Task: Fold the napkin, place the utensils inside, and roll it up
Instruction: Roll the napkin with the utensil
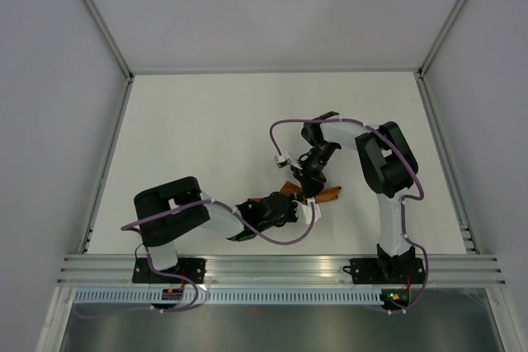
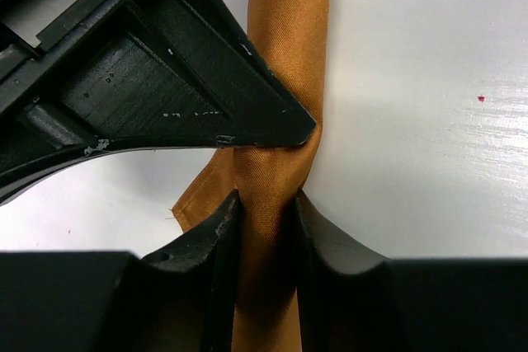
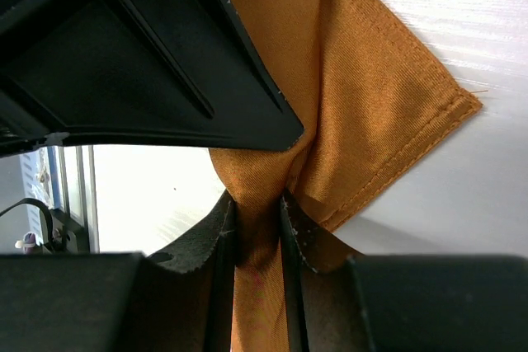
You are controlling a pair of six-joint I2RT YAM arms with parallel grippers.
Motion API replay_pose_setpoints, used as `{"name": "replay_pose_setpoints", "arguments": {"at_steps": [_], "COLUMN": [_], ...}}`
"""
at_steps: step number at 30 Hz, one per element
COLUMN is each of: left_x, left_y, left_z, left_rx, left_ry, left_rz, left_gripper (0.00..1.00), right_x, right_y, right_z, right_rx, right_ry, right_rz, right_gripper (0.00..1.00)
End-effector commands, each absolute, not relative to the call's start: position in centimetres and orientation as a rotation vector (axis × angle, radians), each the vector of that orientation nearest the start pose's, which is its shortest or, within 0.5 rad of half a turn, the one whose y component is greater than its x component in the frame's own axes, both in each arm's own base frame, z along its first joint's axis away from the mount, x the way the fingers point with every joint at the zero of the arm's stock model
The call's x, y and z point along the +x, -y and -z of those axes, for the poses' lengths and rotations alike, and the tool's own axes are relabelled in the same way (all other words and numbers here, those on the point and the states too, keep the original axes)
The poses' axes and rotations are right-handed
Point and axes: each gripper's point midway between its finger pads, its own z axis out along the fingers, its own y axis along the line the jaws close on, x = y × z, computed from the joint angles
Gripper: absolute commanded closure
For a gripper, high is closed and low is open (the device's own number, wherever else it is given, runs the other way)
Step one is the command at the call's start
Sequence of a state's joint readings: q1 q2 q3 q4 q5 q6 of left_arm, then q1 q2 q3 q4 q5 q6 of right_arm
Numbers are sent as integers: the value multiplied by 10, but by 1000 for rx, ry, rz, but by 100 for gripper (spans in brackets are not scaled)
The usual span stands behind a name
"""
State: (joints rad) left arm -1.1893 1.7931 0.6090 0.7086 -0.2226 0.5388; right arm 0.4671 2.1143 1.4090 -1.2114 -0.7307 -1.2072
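Top view: the step in hand is judged to be the final roll-up. The napkin [image 1: 328,196] lies as a narrow bundle on the table [image 1: 206,121], near the middle of the near edge. Both arms reach inward with bent elbows. The left gripper [image 1: 285,208] and right gripper [image 1: 312,180] meet over it, just beside each other.

Left wrist view: the fingers [image 2: 219,232] clamp the roll from both sides. One loose corner protrudes.

Right wrist view: the fingers [image 3: 221,228] pinch bunched cloth. A hemmed flap lies unrolled. No fork shows, so whether it is inside cannot be told.

The next move calls for taking in that flap without slackening the roll.
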Motion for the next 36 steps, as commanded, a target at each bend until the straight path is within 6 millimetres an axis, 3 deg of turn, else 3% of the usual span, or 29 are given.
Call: {"name": "replay_pose_setpoints", "arguments": {"at_steps": [1, 4, 5, 8, 14, 19, 22, 26, 31, 36], "left_x": [211, 208, 208, 203, 201, 203, 200, 210, 216, 222], "left_y": [374, 373, 371, 370, 366, 363, 363, 353, 347, 350], "left_z": [-13, -9, -8, -2, 2, 8, 11, 18, 24, 34], "left_rx": [1484, 1478, 1471, 1481, 1443, 1419, 1405, 1330, 1259, 1221], "left_ry": [-1476, -1525, -1543, -1572, -1688, -1798, -1849, -1953, -2054, -2160], "left_rz": [237, 286, 298, 353, 544, 658, 739, 830, 916, 933], "left_gripper": [68, 76, 84, 98, 98, 98, 98, 98, 98, 98], "right_x": [229, 228, 228, 233, 256, 285, 307, 325, 315, 302], "right_y": [-189, -191, -192, -195, -202, -200, -188, -165, -154, -149], "right_z": [31, 29, 26, 17, -25, -64, -81, -98, -111, -106], "right_rx": [-2201, -2191, -2188, -2149, -2000, -1825, -1720, -1602, -1569, -1551], "right_ry": [-2112, -2110, -2105, -2086, -2039, -2035, -2032, -2037, -1970, -1961], "right_rz": [-1064, -1077, -1072, -1063, -1004, -941, -876, -795, -697, -654], "right_gripper": [86, 82, 80, 69, 55, 54, 53, 54, 53, 53]}}
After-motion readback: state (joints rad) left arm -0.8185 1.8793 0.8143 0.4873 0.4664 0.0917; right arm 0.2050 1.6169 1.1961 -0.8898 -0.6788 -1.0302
